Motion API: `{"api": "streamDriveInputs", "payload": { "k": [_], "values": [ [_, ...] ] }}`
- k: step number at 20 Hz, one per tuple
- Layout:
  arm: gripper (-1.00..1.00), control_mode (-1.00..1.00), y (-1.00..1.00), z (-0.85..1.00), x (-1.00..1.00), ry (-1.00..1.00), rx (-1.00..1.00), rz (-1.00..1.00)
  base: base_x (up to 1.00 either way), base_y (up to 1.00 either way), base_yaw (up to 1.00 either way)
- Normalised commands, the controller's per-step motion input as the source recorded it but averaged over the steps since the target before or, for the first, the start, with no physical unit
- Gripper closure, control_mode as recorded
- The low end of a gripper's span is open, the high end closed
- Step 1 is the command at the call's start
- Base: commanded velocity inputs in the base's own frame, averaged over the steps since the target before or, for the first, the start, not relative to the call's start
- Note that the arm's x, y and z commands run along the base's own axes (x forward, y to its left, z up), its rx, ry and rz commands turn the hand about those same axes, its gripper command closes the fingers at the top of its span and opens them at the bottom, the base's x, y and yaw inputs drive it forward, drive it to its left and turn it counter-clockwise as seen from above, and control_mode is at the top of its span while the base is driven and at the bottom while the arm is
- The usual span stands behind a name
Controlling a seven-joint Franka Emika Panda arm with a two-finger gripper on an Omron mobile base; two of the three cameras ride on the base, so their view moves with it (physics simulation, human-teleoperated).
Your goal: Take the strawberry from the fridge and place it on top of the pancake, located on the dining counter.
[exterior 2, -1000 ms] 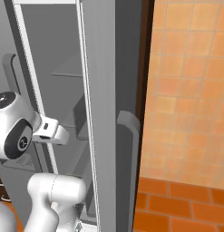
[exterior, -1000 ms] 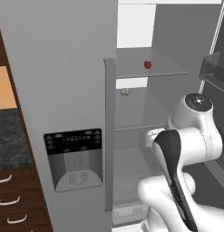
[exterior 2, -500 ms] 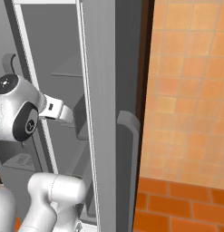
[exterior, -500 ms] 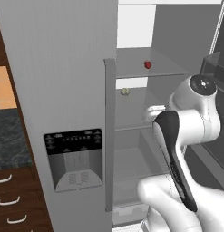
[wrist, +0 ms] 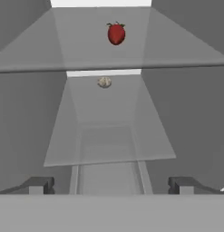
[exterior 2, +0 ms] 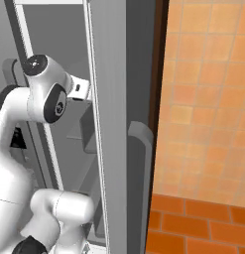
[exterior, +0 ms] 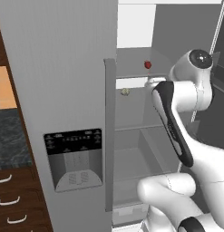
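The strawberry (wrist: 116, 33), small and red, sits on the upper grey shelf (wrist: 145, 50) of the open fridge (exterior: 63, 68); the left base view shows the same strawberry (exterior: 148, 65) nearer the shelf's front. My gripper (wrist: 111, 186) is open and empty, pointing into the fridge at the level of the shelf below, and the strawberry is above and well ahead of it. My wrist (exterior: 199, 59) stands in front of the shelves. The pancake and the dining counter are out of view.
A small pale greenish-beige ball (wrist: 104, 82) lies on the shelf under the strawberry, also seen as the pale ball (exterior: 125, 91). The shut left door carries the black dispenser panel (exterior: 75, 156). The open right door (exterior 2: 111, 124) stands close beside my arm, before an orange tiled wall (exterior 2: 203, 99).
My arm has lifted: wrist and hand rose from the lower shelf's level to just below the strawberry's shelf. The strawberry and the pale ball have not moved.
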Motion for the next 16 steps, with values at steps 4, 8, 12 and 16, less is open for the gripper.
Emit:
{"api": "streamDriveInputs", "payload": {
  "k": [4, 8, 12, 16],
  "values": [
    [-1.0, -1.0, -0.21, 0.39, 0.65, -0.07, 0.0, 0.0, 0.0, 0.0, 0.0],
    [-1.0, -1.0, -0.1, 0.13, 0.76, -0.04, 0.0, -0.01, 0.0, 0.0, 0.0],
    [-1.0, -1.0, -0.01, 0.15, 0.84, -0.14, 0.0, -0.02, 0.0, 0.0, 0.0],
    [-1.0, -1.0, -0.09, 0.02, 0.85, -0.05, 0.0, -0.04, 0.0, 0.0, 0.0]
  ]
}}
